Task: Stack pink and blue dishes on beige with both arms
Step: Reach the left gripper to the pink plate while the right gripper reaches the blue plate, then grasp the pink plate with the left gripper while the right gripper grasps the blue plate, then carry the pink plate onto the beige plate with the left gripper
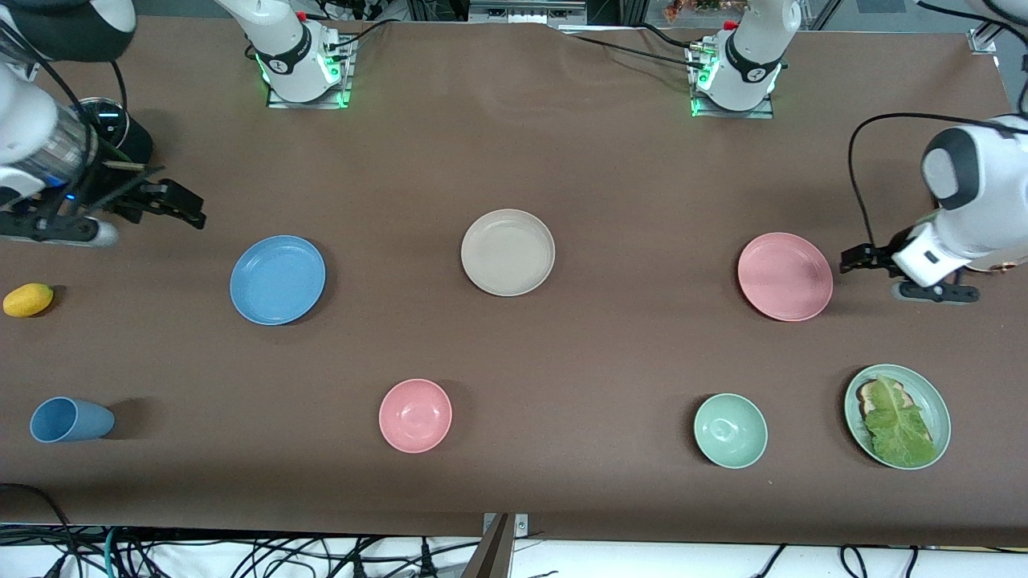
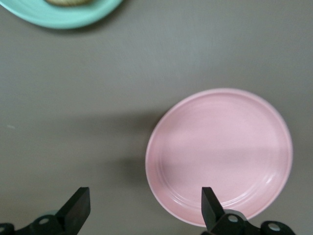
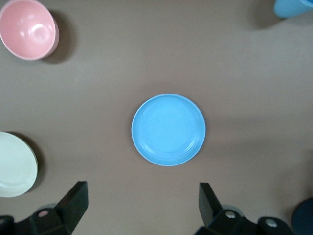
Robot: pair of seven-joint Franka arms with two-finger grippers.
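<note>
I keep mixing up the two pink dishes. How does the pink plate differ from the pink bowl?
The pink plate is wider and shallower; the pink bowl is smaller and deeper. The pink plate lies toward the left arm's end of the table, beside the open left hand; the pink bowl sits nearer the front camera, with no hand near it. Both are plain pink, round, upright and empty.

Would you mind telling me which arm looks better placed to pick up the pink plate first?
The left arm, probably: its open hand sits right beside the pink plate, while the right hand is near the blue plate.
</note>
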